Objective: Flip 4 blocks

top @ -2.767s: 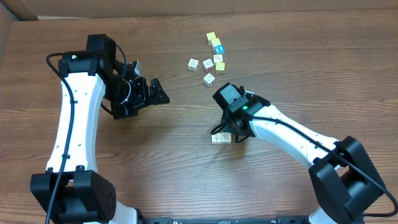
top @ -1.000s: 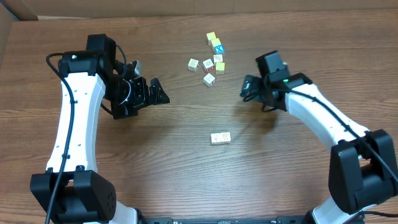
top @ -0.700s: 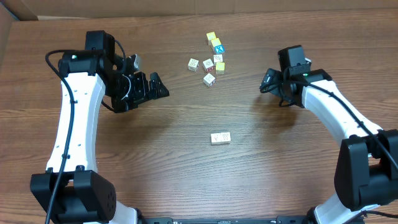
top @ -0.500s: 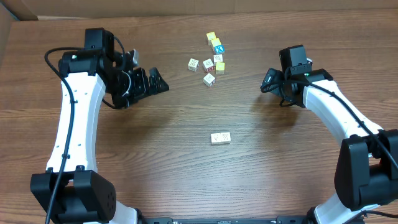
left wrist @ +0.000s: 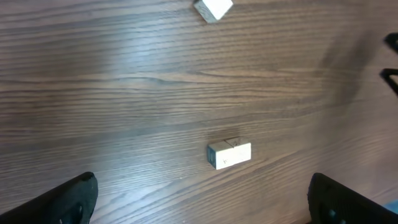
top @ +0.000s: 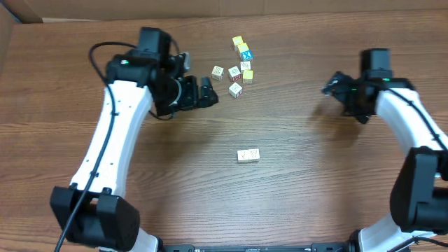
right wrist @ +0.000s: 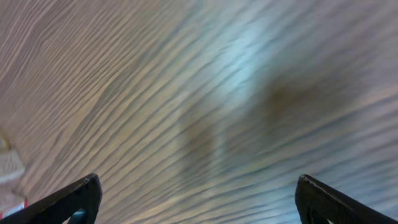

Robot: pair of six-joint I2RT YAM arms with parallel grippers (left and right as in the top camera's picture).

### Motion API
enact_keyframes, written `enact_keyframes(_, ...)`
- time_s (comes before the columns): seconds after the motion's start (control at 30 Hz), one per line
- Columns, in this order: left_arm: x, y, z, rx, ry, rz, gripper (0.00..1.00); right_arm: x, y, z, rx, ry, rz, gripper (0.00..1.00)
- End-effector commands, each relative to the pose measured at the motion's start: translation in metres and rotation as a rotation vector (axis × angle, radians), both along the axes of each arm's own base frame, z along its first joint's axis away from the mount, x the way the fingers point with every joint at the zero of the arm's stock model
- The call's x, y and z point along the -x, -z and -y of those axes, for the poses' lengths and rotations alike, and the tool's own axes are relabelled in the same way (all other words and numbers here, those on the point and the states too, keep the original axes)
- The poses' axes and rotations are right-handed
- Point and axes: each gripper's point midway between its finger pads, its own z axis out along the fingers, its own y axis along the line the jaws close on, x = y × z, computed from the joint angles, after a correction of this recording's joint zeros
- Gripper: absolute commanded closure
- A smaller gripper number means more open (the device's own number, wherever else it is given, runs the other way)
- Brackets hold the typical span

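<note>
Two cream blocks lie side by side mid-table, apart from both arms; the left wrist view shows the same pair of blocks ahead of its fingers. More small cubes sit in a cluster at the back, one with a blue top and one with a red side. My left gripper hovers open just left of that cluster, empty. My right gripper is open and empty far to the right, and its view shows mostly blurred wood.
Yellow-topped cubes lie among the cluster. A single cream cube shows at the top edge of the left wrist view. Pale and red shapes blur at the left edge of the right wrist view.
The right arm left the two-block pair mid-table and swung away to the far right. The left arm moved right and back, up to the cluster. The left gripper stayed open; the right one opened.
</note>
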Motion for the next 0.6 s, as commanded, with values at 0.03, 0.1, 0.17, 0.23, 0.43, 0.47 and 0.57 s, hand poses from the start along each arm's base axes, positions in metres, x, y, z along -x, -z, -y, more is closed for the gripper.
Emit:
enact_keyframes(0.03,-0.030,-0.006,0.003,-0.030,-0.036,0.007,0.00,-0.005,-0.007,0.004,-0.049,0.005,0.020,0.00)
enact_keyframes(0.1,-0.045,-0.010,0.006,-0.030,-0.034,0.000,0.00,-0.005,-0.007,0.005,-0.049,0.007,0.020,0.00)
enact_keyframes(0.17,-0.061,-0.014,0.012,-0.033,-0.024,-0.004,0.00,-0.005,-0.007,0.005,-0.049,0.007,0.020,0.00)
enact_keyframes(0.23,-0.075,-0.017,0.018,-0.035,-0.006,0.005,0.00,-0.005,-0.007,0.005,-0.049,0.007,0.021,0.00)
enact_keyframes(0.43,-0.104,-0.004,0.048,-0.020,0.053,0.046,0.00,-0.005,-0.007,0.005,-0.049,0.007,0.020,0.00)
enact_keyframes(0.47,-0.106,0.002,0.053,-0.017,0.062,0.043,0.00,-0.005,-0.007,0.005,-0.049,0.007,0.020,0.00)
enact_keyframes(0.57,-0.108,0.017,0.064,-0.022,0.082,0.028,0.00,-0.005,-0.007,0.005,-0.049,0.007,0.020,0.00)
